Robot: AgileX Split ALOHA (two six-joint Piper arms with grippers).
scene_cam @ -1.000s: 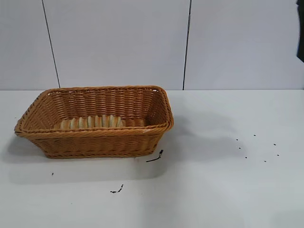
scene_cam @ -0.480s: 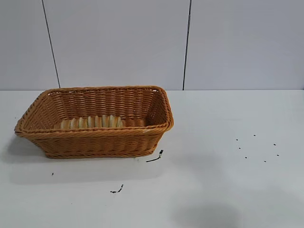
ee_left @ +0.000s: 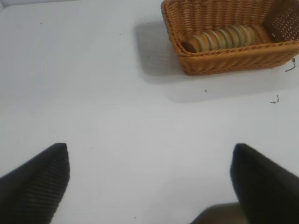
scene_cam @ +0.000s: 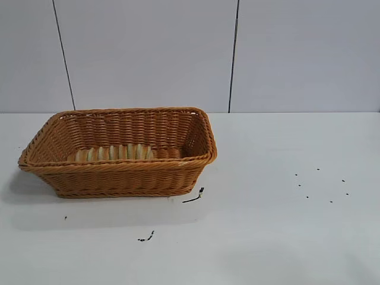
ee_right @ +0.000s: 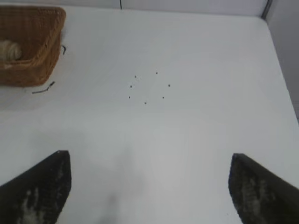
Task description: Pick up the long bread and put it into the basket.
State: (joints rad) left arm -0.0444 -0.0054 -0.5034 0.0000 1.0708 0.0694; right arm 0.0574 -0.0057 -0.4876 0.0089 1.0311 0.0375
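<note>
We find the long bread [scene_cam: 113, 152] lying flat on the floor of the basket [scene_cam: 119, 178], its long axis running along the basket's length, left to right in the exterior view, close against the near wall and toward the basket's left end. Its crosswise stripes stand upright across that axis. From the exterior camera the braided near rim hides the loaf's lower half, so we see only its ridged top; the left wrist view shows more of the long bread [ee_left: 219, 38] along one long wall of the basket [ee_left: 233, 60]. In the right wrist view only a pale end of the long bread [ee_right: 9, 50] shows inside the basket [ee_right: 32, 70], which is cut off at the picture's edge. The basket sits on the left part of the white surface [scene_cam: 285, 237], well back from the front edge, with wide bare room to its right and in front. A few small dark specks [scene_cam: 320, 184] lie on the surface to the right, and two short dark scraps [scene_cam: 193, 197] lie near the basket's front corner. Neither arm appears in the exterior view. Our left hand [ee_left: 149, 182] hangs over bare surface well apart from the basket, fingers spread wide and holding nothing; our right hand [ee_right: 149, 182] likewise hangs over bare surface, fingers wide apart.
</note>
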